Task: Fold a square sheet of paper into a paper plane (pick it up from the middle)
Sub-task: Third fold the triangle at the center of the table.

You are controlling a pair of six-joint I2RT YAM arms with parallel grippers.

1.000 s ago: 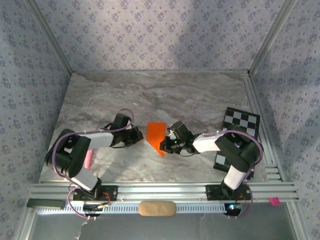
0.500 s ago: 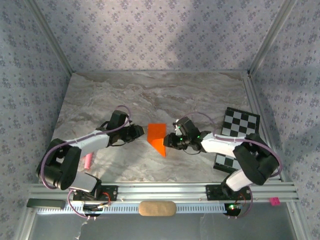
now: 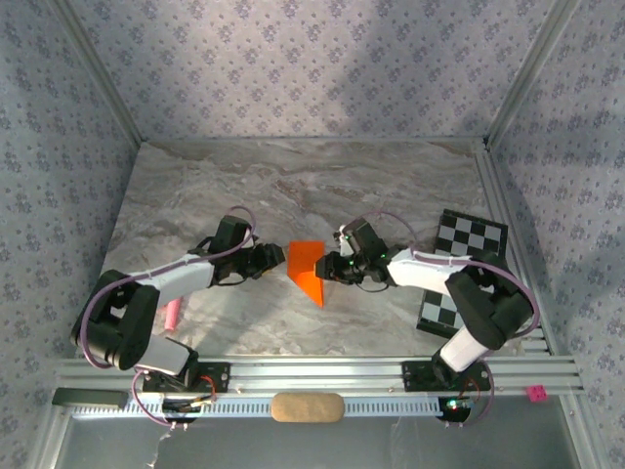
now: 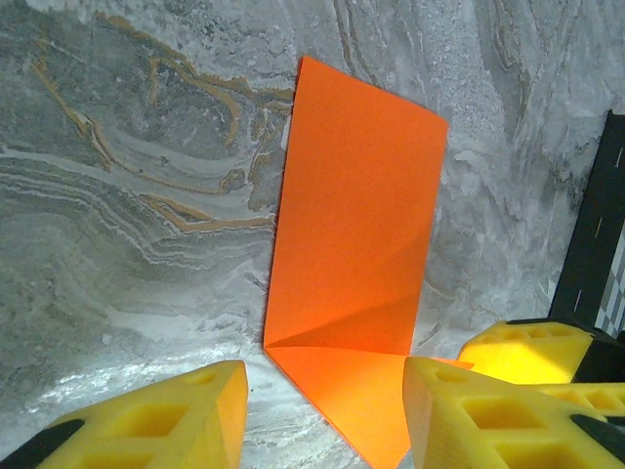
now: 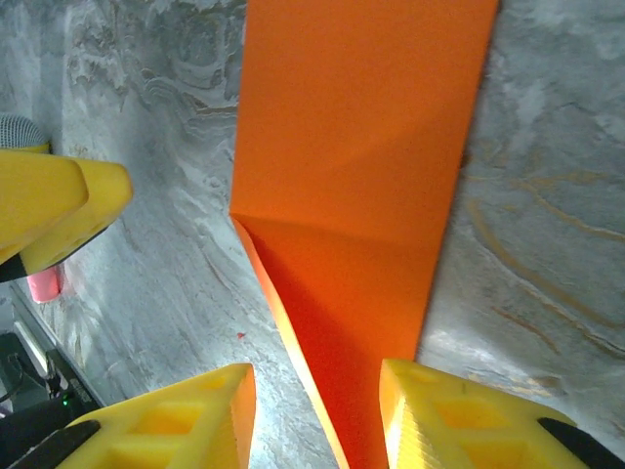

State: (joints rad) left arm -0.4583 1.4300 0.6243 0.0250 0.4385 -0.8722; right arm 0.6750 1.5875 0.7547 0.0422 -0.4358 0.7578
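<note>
The square sheet of paper (image 3: 306, 266) is bright orange and lies folded on the marble table, a narrow strip ending in a point towards the arms. My left gripper (image 3: 276, 256) sits just left of it, open. In the left wrist view the pointed flap of the paper (image 4: 352, 225) lies between and below the left gripper (image 4: 327, 410). My right gripper (image 3: 330, 266) is at the paper's right edge, open. In the right wrist view the right gripper (image 5: 317, 415) straddles the paper (image 5: 361, 147), whose flap edge lifts slightly. Neither gripper grips it.
A black-and-white checkerboard card (image 3: 467, 256) lies at the right, partly under the right arm. A small pink stick (image 3: 173, 313) lies beside the left arm. The aluminium rail (image 3: 312, 374) runs along the near edge. Patterned walls close three sides.
Both grippers have gone from shut to open. The left one has risen a little. The right one has swung up and in to the paper's right edge.
</note>
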